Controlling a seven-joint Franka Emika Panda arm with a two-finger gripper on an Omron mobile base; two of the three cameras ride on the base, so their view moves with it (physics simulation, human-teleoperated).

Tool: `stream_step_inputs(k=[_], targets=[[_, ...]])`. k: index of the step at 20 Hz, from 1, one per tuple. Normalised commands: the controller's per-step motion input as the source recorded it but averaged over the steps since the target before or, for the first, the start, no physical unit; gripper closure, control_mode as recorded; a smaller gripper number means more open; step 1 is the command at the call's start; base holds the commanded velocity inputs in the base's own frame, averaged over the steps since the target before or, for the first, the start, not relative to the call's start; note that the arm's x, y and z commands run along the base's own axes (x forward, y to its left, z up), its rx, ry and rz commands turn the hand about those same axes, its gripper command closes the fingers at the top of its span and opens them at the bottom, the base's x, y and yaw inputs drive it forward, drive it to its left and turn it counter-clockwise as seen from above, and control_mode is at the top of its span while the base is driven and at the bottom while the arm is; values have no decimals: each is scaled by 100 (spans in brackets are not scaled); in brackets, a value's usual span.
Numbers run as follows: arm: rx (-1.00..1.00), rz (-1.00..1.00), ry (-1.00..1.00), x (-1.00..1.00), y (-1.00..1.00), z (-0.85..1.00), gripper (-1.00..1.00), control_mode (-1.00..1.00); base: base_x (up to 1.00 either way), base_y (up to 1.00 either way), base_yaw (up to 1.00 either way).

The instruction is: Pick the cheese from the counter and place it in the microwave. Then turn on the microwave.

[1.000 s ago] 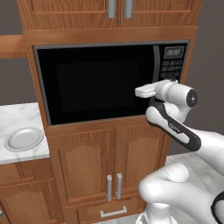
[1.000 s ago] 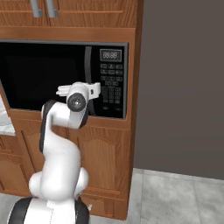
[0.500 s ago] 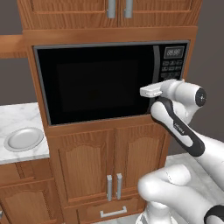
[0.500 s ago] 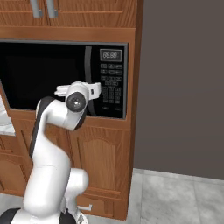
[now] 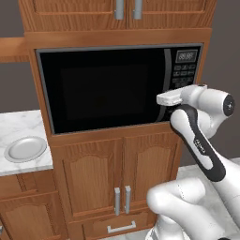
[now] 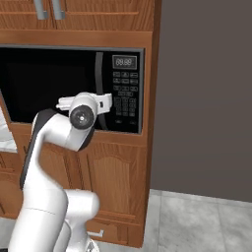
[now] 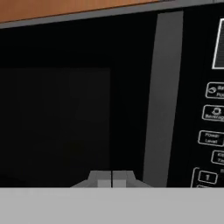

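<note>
Pincer (image 7: 112,178) closed, empty, low centre, facing the microwave (image 5: 112,89) door – shut. Cheese unseen, likely inside. Best to shift right toward the button panel (image 7: 212,140) – press squarely, gently.

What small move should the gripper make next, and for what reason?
Probably shift sideways toward the button panel and push forward. The microwave door is closed, and the shut gripper faces the dark glass beside the handle, not a button.
</note>
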Motion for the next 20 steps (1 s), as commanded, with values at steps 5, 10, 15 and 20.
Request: stream_step_inputs(k=[5,10,15,20], targets=[[0,0,6,-46,-15,9,100,-100,0,0,0],[2,0,3,-43,-21,8,100,-100,0,0,0],[4,0,0,-42,-23,5,100,-100,0,0,0],[5,0,0,-31,-19,1,100,-100,0,0,0]])
